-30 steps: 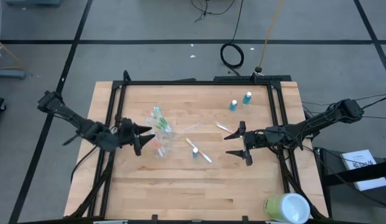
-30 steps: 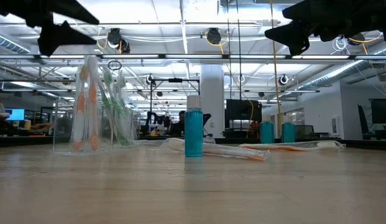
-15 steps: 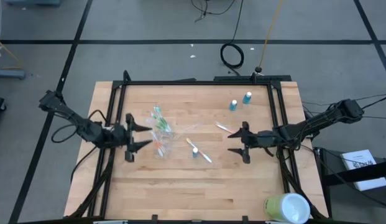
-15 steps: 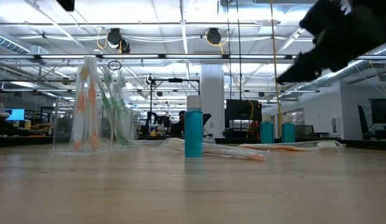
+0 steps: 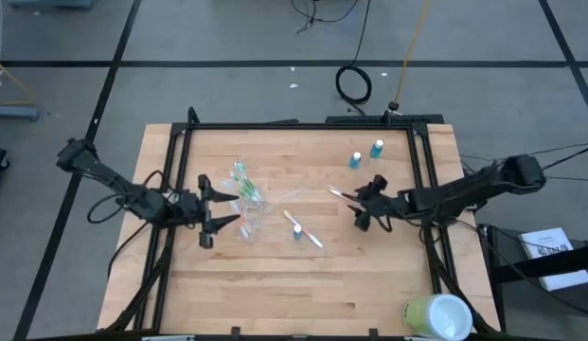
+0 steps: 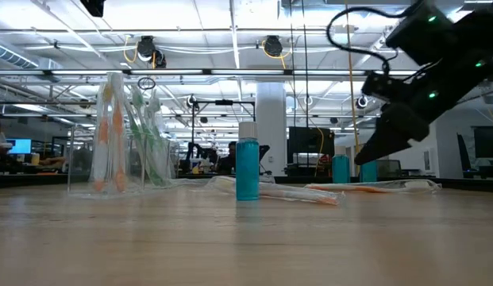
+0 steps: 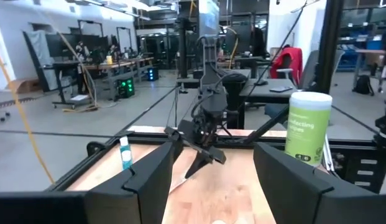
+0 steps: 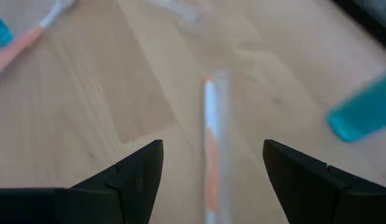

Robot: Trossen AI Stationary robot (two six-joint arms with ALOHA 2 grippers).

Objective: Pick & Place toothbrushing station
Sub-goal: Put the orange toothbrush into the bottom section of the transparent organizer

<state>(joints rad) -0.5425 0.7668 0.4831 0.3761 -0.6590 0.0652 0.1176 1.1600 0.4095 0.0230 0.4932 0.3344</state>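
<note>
The right gripper (image 5: pixel 362 206) has dropped low over a toothbrush (image 5: pixel 342 195), fingers spread, while the left gripper (image 5: pixel 221 210), also spread, hovers beside the cup (image 5: pixel 248 216).

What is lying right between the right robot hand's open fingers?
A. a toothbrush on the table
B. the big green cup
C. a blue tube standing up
A. The right wrist view shows the right gripper open, with a wrapped white-and-orange toothbrush lying flat on the table between its fingers.

2 slim dark arms, jointed, with black cables looping along them. Each ends in a black 2-finger gripper: left gripper (image 5: pixel 216 205), right gripper (image 5: pixel 362 206); small green lights glow on the right arm.
</note>
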